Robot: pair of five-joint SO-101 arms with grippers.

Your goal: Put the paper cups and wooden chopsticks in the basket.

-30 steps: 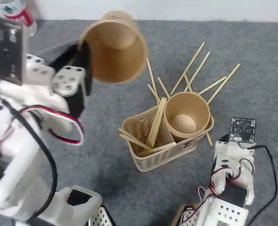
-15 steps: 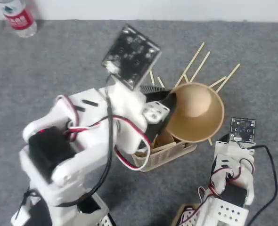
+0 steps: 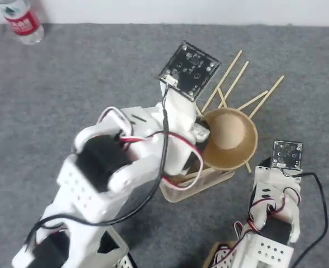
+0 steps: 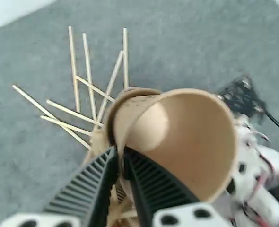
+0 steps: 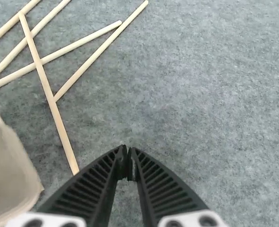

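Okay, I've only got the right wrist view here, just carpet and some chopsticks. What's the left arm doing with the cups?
Observer: The left gripper is shut on the rim of a cup.
Operator: Where's that cup?
Observer: In the high view it's over the basket, mouth facing up.
Operator: Any other cup around?
Observer: Yes. In the left wrist view a second cup is right behind the held one. I can't tell if they're nested.
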